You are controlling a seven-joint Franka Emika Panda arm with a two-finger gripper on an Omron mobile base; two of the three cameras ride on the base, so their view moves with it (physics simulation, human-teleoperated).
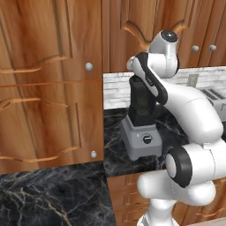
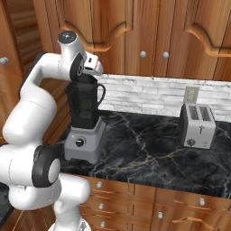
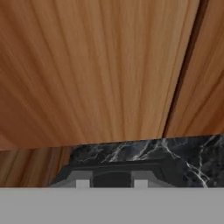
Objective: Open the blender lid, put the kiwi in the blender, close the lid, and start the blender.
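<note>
The blender (image 2: 84,143) stands on the black marble counter (image 2: 144,144), its grey base with a round black knob (image 2: 80,142) facing front and a dark jar (image 2: 84,106) on top. From the left base view it is the blender (image 1: 142,142) behind my arm. My gripper (image 2: 86,78) reaches down onto the jar's rim. In the hand view my gripper (image 3: 111,183) is shut on the blender lid (image 3: 118,168), a flat black cap lying across the bottom of that view. The kiwi is out of view.
A silver toaster (image 2: 197,126) stands on the counter to the right, below a wall outlet (image 2: 191,94). A tall wooden cabinet (image 1: 48,88) rises close to the blender's left side. Upper cabinets (image 2: 149,31) hang above the jar.
</note>
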